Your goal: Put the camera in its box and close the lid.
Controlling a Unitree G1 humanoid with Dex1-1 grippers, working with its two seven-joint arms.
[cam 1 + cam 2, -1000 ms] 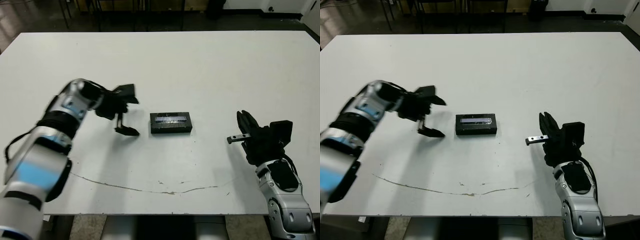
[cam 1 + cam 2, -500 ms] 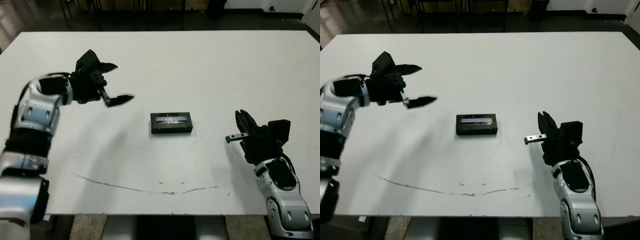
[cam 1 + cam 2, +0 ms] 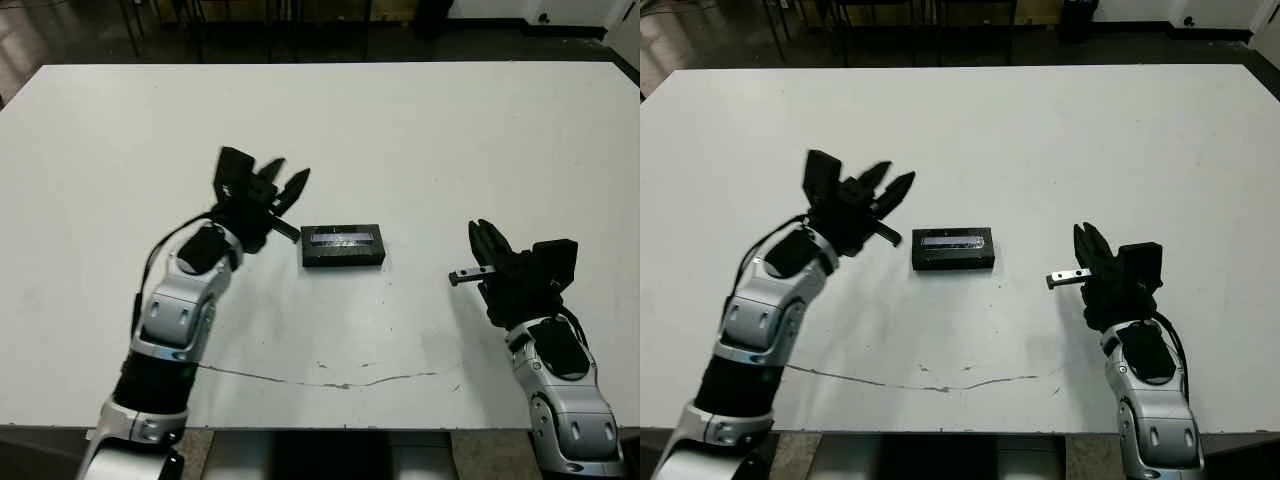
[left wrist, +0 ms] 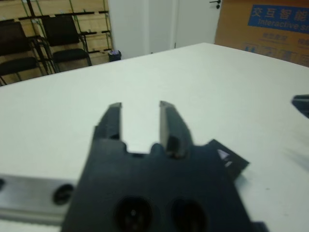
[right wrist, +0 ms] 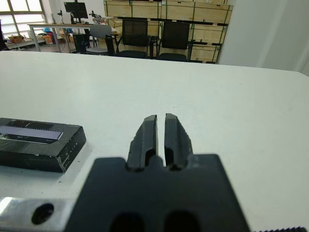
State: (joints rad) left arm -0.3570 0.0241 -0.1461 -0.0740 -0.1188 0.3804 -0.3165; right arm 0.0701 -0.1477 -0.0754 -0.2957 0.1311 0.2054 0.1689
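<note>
I see even, bright overhead light on the white table (image 3: 420, 130), with soft faint shadows. My head views are sharp except for the moving left gripper. The left wrist view is soft, its gripper body blurred; the right wrist view is clearer, with windows bright at the far left.

Bare table (image 3: 420, 140) around lid (image 3: 342, 238)

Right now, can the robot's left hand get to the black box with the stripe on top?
Probably yes. The left hand is open, just beside the lid, with only bare table between them.
</note>
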